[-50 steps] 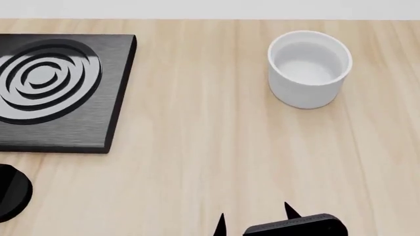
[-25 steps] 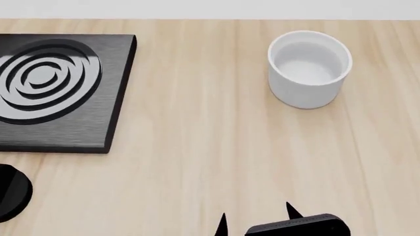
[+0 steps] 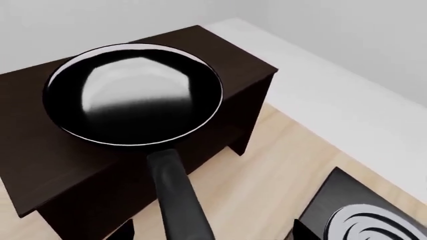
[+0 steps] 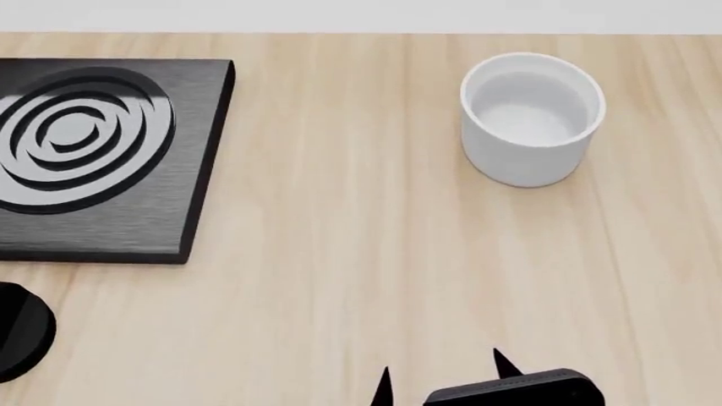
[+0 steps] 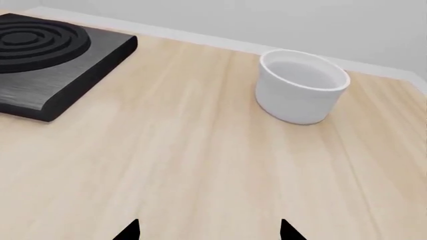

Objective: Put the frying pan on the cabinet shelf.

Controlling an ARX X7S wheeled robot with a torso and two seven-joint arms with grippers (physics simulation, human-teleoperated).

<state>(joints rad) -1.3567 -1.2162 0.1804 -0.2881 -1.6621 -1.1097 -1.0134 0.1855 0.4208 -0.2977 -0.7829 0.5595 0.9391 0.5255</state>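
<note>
In the left wrist view the black frying pan [image 3: 133, 95], glossy inside with a thin pale rim, lies on the flat top of the dark brown cabinet [image 3: 240, 75]. Its long black handle [image 3: 177, 195] runs back between the fingertips of my left gripper [image 3: 213, 232]. That gripper is open: the tips stand wide apart and neither touches the handle. The handle's end is out of frame. My right gripper [image 5: 208, 231] [image 4: 442, 376] is open over bare wood near the table's front edge, with nothing between its fingers. The pan and cabinet do not show in the head view.
A square black stove plate [image 4: 101, 152] [image 5: 47, 55] [image 3: 363, 220] with ring grooves sits at the left of the wooden table [image 4: 361, 254]. A white round cup [image 4: 530, 118] [image 5: 301, 86] stands at the back right. A round black part [image 4: 23, 330] shows at the lower left edge.
In the head view my right gripper has crept very slightly to the right. Nothing else has moved.
</note>
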